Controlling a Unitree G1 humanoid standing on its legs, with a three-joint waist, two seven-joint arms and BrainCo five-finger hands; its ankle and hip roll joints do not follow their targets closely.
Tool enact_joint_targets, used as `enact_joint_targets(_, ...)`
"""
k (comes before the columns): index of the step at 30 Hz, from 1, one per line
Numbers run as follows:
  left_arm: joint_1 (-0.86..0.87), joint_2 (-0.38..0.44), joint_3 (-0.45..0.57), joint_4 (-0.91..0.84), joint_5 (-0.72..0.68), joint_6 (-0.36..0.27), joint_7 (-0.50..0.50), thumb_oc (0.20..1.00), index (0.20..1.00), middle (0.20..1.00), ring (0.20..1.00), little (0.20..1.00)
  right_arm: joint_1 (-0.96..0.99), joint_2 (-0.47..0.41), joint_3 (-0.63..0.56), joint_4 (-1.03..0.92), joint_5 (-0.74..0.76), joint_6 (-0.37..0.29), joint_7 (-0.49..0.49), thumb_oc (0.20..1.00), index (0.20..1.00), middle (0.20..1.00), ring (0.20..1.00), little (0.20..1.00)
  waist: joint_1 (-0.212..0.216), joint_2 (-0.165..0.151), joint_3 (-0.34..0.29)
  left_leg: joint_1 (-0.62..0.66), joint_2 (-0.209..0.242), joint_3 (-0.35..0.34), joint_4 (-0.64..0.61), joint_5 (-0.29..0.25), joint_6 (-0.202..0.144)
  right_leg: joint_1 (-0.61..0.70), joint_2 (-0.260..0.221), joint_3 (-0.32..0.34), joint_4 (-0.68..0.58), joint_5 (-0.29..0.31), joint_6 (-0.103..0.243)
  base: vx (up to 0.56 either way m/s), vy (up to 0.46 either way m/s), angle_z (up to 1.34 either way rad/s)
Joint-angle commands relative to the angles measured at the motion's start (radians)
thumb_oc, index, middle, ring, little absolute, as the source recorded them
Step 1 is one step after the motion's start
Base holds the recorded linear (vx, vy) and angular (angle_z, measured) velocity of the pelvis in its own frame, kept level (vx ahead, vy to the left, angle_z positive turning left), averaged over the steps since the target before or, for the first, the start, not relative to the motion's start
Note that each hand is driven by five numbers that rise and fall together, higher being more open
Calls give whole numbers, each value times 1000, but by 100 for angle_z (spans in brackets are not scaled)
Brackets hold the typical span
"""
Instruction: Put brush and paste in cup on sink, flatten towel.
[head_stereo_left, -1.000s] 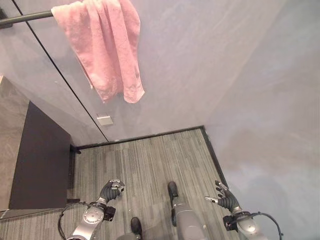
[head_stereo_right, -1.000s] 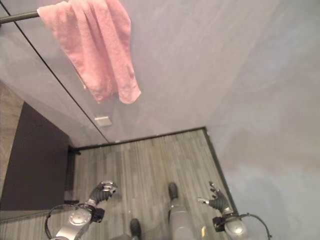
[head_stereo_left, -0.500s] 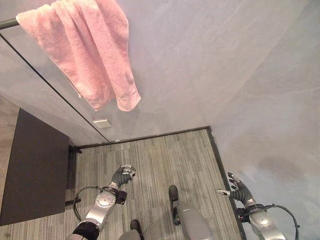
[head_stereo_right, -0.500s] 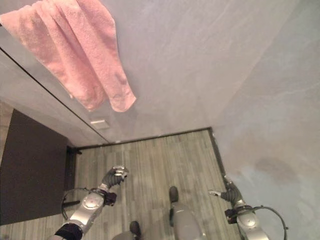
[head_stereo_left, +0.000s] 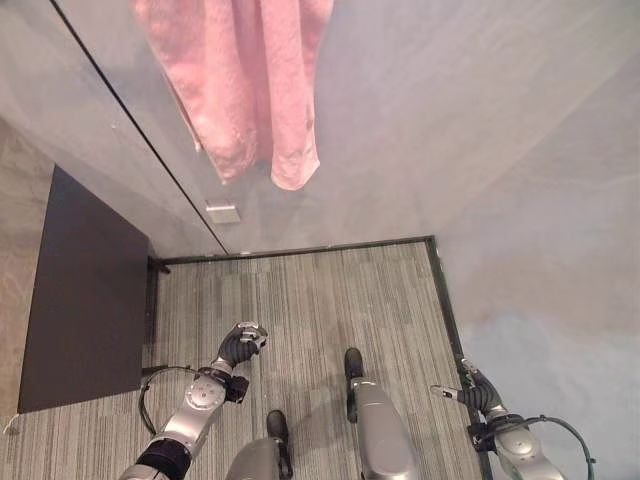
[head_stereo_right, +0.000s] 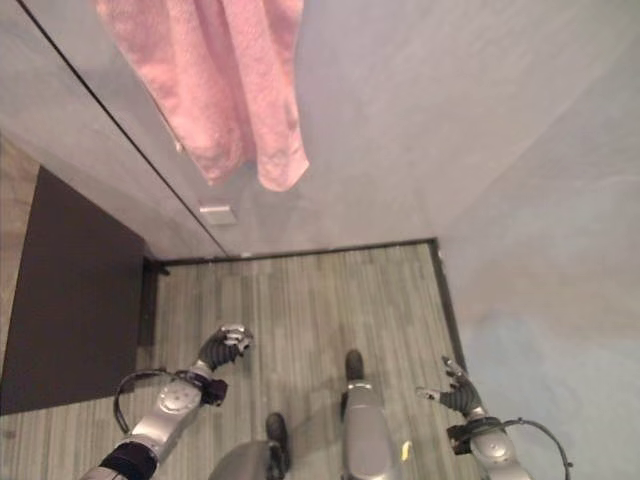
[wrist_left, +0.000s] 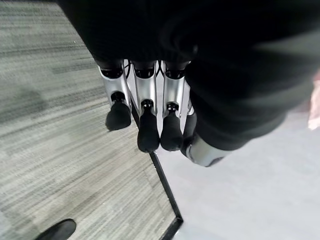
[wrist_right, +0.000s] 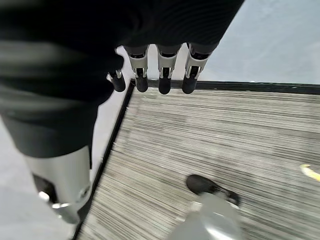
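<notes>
Corner of a room with pale walls and striped grey carpet.

Smooth pale grey-blue walls (head_stereo_left: 430, 120) meet at the far right corner, edged along the bottom by a thin black skirting strip (head_stereo_left: 300, 250). Grey ribbed carpet floor (head_stereo_left: 300, 310) lies near. A dark flat cabinet panel (head_stereo_left: 85, 290) stands left; a small white wall plate (head_stereo_left: 222, 213) sits low on the far wall.

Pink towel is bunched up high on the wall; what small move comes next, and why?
Probably lower the right hand away from the pink towel. It hangs bunched in folds, while both hands are low over the carpet, the right open, the left hand curled and empty.
</notes>
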Motion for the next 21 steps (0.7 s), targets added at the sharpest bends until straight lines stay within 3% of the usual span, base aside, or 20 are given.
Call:
enact_joint_targets(1,34,25,11,-48,-43,-56,12,200,200,200,200,200,0,9,15,-53,7,-25,-11,1000,1000,1000,1000,1000,-3,22,-48,93,-46,9,-59,16,-8,-61,137,158,-58,134,60,41,-29,34)
enact_joint_targets(6,14,29,16,-37,-64,-57,44,200,200,200,200,200,-7,30,18,-22,28,-29,-29,1000,1000,1000,1000,1000,27,23,-35,79,-24,-32,-51,24,-21,-104,154,60,23,61,31,98,-117,38)
enact_joint_targets(7,2,25,0,-15,-71,-57,41,200,200,200,200,200,17,35,6,32,12,-30,-46,1000,1000,1000,1000,1000,16,44,-39,94,8,-69,3,51,-60,-82,181,82,56,-30,14,297,-276,27)
enact_joint_targets(9,-25,21,-26,-1,-65,-56,32,200,200,200,200,200,32,36,-18,107,16,-33,-64,1000,1000,1000,1000,1000,3,56,-40,32,32,-80,143,167,-110,-30,187,82,44,-61,-24,184,-227,89)
enact_joint_targets(13,-76,10,-59,21,-56,-59,28,200,200,200,200,200,24,49,-57,254,67,-40,-90,1000,1000,1000,1000,1000,-20,65,-30,-65,8,-75,264,209,-115,17,175,79,16,-58,-51,88,-90,95)
enact_joint_targets(14,-123,-4,-87,74,-46,-51,35,200,200,200,200,200,29,68,-99,407,72,-20,-118,1000,1000,1000,1000,1000,-42,64,-45,-94,90,9,176,190,-95,53,148,72,-6,-61,-40,176,-77,18)
enact_joint_targets(15,-123,-4,-88,74,-46,-51,35,200,200,200,200,200,29,68,-99,408,72,-20,-118,1000,1000,1000,1000,1000,-42,63,-47,-95,88,10,172,193,-95,51,146,73,-8,-58,-40,232,49,53)
enact_joint_targets(16,-136,-12,-95,91,-48,-56,37,200,200,200,200,200,37,77,-148,443,125,-17,-124,1000,1000,1000,1000,1000,-55,59,-54,-89,138,45,58,173,-90,69,134,80,-21,-71,-25,198,181,51)
enact_joint_targets(17,-138,-10,-97,111,-53,-60,40,200,200,200,200,200,47,84,-188,472,171,-9,-132,1000,1000,1000,1000,1000,-59,58,-62,-104,196,59,-63,202,-95,79,124,103,-20,-85,-9,258,267,51)
enact_joint_targets(19,-127,-1,-98,109,-46,-68,55,200,200,200,200,200,62,93,-185,500,164,-3,-121,1000,1000,1000,1000,1000,-45,68,-57,-139,224,-5,-143,276,-118,91,116,144,-20,-74,5,198,339,-1)
enact_joint_targets(20,-126,-4,-112,107,-53,-65,45,200,200,200,200,200,51,84,-183,497,154,5,-117,1000,1000,1000,1000,1000,-40,60,-59,-148,186,-54,-53,213,-119,77,100,174,-3,-65,4,177,376,-54)
enact_joint_targets(21,-116,1,-110,101,-59,-63,36,200,200,200,200,200,38,75,-169,494,126,13,-126,1000,1000,1000,1000,1000,-47,55,-62,-131,170,-57,-30,164,-113,77,93,206,8,-42,9,127,337,-114)
